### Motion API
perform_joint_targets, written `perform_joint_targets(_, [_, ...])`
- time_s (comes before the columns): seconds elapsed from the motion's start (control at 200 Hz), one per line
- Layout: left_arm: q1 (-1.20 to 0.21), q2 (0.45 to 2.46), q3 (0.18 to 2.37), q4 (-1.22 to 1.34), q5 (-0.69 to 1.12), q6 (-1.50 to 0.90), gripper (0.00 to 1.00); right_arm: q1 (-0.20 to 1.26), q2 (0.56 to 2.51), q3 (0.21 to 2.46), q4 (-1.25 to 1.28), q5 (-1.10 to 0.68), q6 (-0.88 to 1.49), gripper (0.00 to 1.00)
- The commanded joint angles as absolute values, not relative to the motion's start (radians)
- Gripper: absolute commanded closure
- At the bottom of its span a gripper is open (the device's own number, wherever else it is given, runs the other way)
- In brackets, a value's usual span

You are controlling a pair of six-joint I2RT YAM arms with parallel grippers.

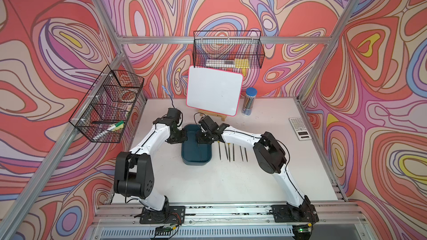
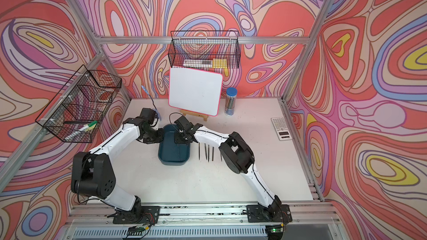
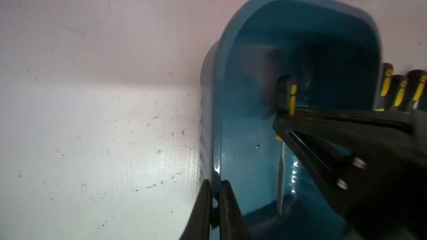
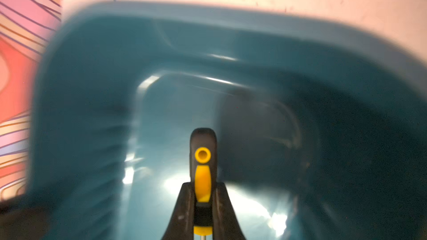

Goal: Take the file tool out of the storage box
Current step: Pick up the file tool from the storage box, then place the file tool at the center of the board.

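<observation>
The dark teal storage box (image 1: 194, 162) (image 2: 173, 161) sits mid-table between both arms. My left gripper (image 1: 183, 135) (image 3: 215, 182) is shut on the box's left wall (image 3: 221, 88), one finger outside and one inside. Over the box's far right part, my right gripper (image 1: 201, 140) (image 4: 203, 184) is shut on the black-and-yellow handle (image 4: 203, 158) of the file tool (image 3: 287, 93). Its thin blade (image 1: 200, 151) slants down to the box floor. The right wrist view is motion-blurred.
Several more files (image 1: 231, 152) (image 2: 208, 152) lie side by side on the table right of the box. A whiteboard (image 1: 213, 91) on an easel, a pencil tube (image 1: 249, 101) and a calculator (image 1: 300, 128) stand farther back and right. Wire baskets (image 1: 106, 105) (image 1: 227, 49) hang on the walls.
</observation>
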State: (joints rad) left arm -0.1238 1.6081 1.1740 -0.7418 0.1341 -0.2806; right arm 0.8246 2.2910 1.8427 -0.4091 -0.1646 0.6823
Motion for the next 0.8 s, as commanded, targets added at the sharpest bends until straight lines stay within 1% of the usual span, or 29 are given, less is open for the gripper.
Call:
perform_joint_targets(0.0, [-0.123, 1.648, 1.154, -0.715, 0.125, -0.275, 1.00, 0.801, 2.166, 1.816, -0.329, -0.137, 0.683, 1.00])
perform_joint_targets(0.175, [-0.123, 1.679, 1.148, -0.702, 0.113, -0.268, 1.00, 0.739, 2.059, 1.698, -0.341, -0.102, 0.660, 1.00])
perform_joint_targets(0.341, [-0.123, 1.678, 1.140, -0.691, 0.122, -0.263, 1.00, 0.656, 1.960, 1.550, -0.433, -0.045, 0.611, 1.00])
perform_joint_targets(0.371, [-0.123, 1.675, 1.138, -0.687, 0.125, -0.262, 0.95, 0.643, 1.937, 1.513, -0.437, -0.033, 0.599, 1.00])
perform_joint_targets(0.426, [-0.123, 1.671, 1.143, -0.684, 0.130, -0.259, 0.92, 0.616, 1.897, 1.448, -0.448, -0.015, 0.577, 1.00])
perform_joint_targets(0.466, [-0.123, 1.669, 1.146, -0.682, 0.132, -0.257, 0.87, 0.597, 1.870, 1.407, -0.457, -0.006, 0.561, 1.00])
perform_joint_targets(0.501, [-0.123, 1.666, 1.150, -0.681, 0.132, -0.256, 0.77, 0.581, 1.850, 1.374, -0.463, 0.002, 0.547, 1.00])
perform_joint_targets(0.526, [-0.123, 1.665, 1.155, -0.681, 0.134, -0.255, 0.68, 0.569, 1.837, 1.353, -0.468, 0.010, 0.537, 1.00])
perform_joint_targets(0.601, [-0.123, 1.660, 1.169, -0.689, 0.145, -0.255, 0.54, 0.534, 1.805, 1.305, -0.492, 0.027, 0.507, 1.00])
perform_joint_targets(0.646, [-0.123, 1.655, 1.177, -0.693, 0.151, -0.258, 0.41, 0.514, 1.787, 1.279, -0.498, 0.031, 0.483, 1.00])
perform_joint_targets(0.791, [-0.123, 1.630, 1.199, -0.699, 0.160, -0.265, 0.33, 0.435, 1.735, 1.236, -0.542, 0.060, 0.401, 1.00])
